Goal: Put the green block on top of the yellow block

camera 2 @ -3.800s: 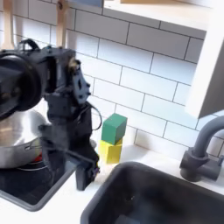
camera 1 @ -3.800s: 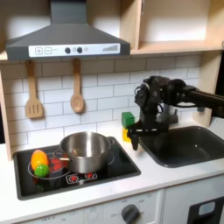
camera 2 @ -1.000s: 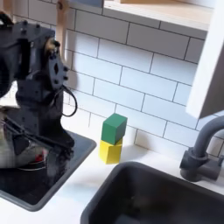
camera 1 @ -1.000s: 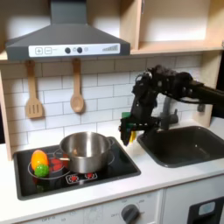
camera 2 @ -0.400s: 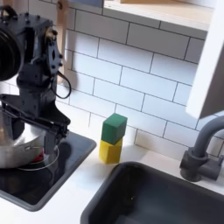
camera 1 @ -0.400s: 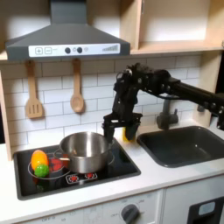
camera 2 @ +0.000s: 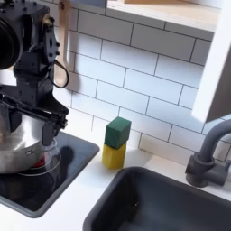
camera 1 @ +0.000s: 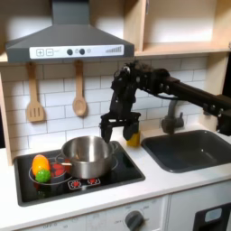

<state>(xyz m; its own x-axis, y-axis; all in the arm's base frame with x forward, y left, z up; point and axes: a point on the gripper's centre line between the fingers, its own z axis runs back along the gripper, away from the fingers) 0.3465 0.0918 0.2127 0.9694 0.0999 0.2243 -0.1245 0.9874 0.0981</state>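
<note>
White tiles back a toy kitchen whose pale worktop point(camera 1: 135, 185) carries a black hob point(camera 1: 77, 176) on the first exterior view's left and a dark sink point(camera 1: 191, 149) on the first exterior view's right. On the hob stands a steel pot point(camera 1: 87, 155); its inside cannot be made out. Beside it, on the first exterior view's left, lie an orange-yellow toy food and a rounded green one with something red next to them. A grey extractor hood point(camera 1: 68, 41) hangs above, and a wooden spatula point(camera 1: 34, 95) and a wooden spoon point(camera 1: 79, 90) hang on the tiles. A grey tap point(camera 2: 209, 153) curves over the sink in the second exterior view.

The green block point(camera 2: 117, 133) sits on top of the yellow block point(camera 2: 114, 154) on the worktop against the tiled wall, between the hob and the sink; its edges are turned slightly against those of the yellow one. In the first exterior view the arm partly covers this stack.

The black arm reaches in from the first exterior view's right, and its claw point(camera 1: 117, 128) hangs above the pot's far rim, near the stack but apart from it. The claw point(camera 2: 32, 117) stands spread wide, with nothing between its fingers.
</note>
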